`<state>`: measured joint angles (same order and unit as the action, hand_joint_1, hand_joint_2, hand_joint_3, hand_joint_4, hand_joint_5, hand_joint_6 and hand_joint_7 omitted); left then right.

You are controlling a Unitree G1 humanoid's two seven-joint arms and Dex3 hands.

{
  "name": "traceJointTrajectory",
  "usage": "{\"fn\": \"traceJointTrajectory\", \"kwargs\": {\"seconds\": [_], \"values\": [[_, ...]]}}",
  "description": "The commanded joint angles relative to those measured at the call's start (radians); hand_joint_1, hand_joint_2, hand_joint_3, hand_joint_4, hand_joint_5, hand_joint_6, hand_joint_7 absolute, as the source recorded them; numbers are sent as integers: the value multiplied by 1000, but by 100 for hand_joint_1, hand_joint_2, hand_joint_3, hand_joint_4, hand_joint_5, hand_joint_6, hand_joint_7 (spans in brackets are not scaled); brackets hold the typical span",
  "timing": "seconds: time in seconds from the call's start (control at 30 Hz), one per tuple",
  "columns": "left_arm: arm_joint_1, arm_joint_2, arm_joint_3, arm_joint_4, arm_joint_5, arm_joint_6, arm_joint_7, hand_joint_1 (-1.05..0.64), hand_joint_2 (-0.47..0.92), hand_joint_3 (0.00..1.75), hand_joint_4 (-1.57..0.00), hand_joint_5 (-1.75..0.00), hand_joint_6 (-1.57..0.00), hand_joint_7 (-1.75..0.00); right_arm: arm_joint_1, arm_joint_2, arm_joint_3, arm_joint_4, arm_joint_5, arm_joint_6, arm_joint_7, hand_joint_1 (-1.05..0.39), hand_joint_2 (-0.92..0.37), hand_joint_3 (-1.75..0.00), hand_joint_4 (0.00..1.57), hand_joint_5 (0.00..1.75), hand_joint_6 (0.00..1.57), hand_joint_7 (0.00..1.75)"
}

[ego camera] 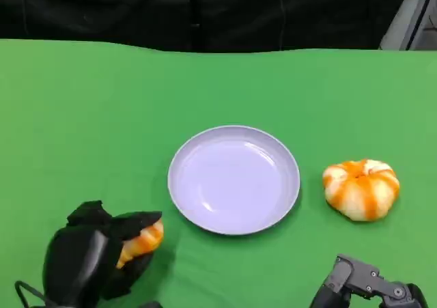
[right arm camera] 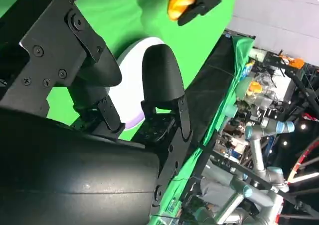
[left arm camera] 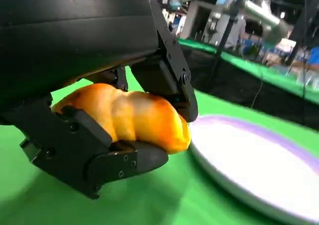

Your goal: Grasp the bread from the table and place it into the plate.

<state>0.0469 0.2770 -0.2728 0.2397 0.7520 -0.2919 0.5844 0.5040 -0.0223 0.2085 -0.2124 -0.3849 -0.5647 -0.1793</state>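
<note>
A green surface point(ego camera: 82, 117) spreads under everything, with a black curtain point(ego camera: 205, 11) hanging along its far edge. Near the middle of the surface sits a round, pale lilac plate point(ego camera: 234, 179), with nothing in it. To the right of the plate, apart from its rim, lies a round orange-and-white bun point(ego camera: 361, 188) resting on the green.

At the lower left of the head view, the left hand point(ego camera: 95, 253) holds the bread point(ego camera: 142, 242), an orange-brown roll. In the left wrist view the black fingers point(left arm camera: 124, 161) wrap it from below and above, and the bread point(left arm camera: 129, 116) sits just beside the plate's rim point(left arm camera: 219, 177), not over it.

At the lower right edge of the head view is the right hand point(ego camera: 365, 284), near the bun but not touching it. In the right wrist view its fingers point(right arm camera: 162, 80) are apart and hold nothing.
</note>
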Motion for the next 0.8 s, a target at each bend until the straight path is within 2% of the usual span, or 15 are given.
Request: {"fn": "traceJointTrajectory", "kwargs": {"seconds": [0.03, 0.13, 0.3, 0.37, 0.47, 0.57, 0.8], "values": [[-1, 21, 22, -40, -3, -80, 60, -5, 35, 127, -92, -161, -129, -33, -1, -10, 4, -1, -13, -17, -5, 10, -19, -166, 85, 170, 83, 141], [-33, 17, 12, -33, 6, -151, 94, -7, 26, 141, -94, -158, -113, -67, 0, -8, 5, -6, -11, -8, -3, 11, -18, -167, 85, 170, 83, 140], [-98, 19, -19, -10, 37, -212, 77, -8, 25, 142, -91, -158, -100, -96, 0, -6, 7, -1, -13, -12, -7, 11, -18, -166, 85, 171, 84, 140], [-130, 10, -30, 5, 50, -214, 75, -8, 23, 143, -91, -164, -93, -120, 1, -6, 8, -2, -24, -12, -12, 11, -18, -166, 85, 171, 84, 140], [-185, -3, -49, 40, 68, -214, 81, -9, 22, 145, -89, -172, -85, -144, 3, -3, 14, -2, -18, -10, -12, 11, -18, -166, 85, 171, 83, 140], [-255, -22, -67, 93, 71, -222, 78, -9, 20, 147, -90, -174, -80, -155, 2, -5, 16, 2, -25, -15, -17, 10, -19, -165, 84, 171, 83, 139], [-393, -83, -109, 198, 48, -220, 21, -14, 21, 152, -90, -175, -84, -150, 8, -7, 22, -6, -54, -12, -31, 10, -19, -163, 86, 170, 84, 138]]}}
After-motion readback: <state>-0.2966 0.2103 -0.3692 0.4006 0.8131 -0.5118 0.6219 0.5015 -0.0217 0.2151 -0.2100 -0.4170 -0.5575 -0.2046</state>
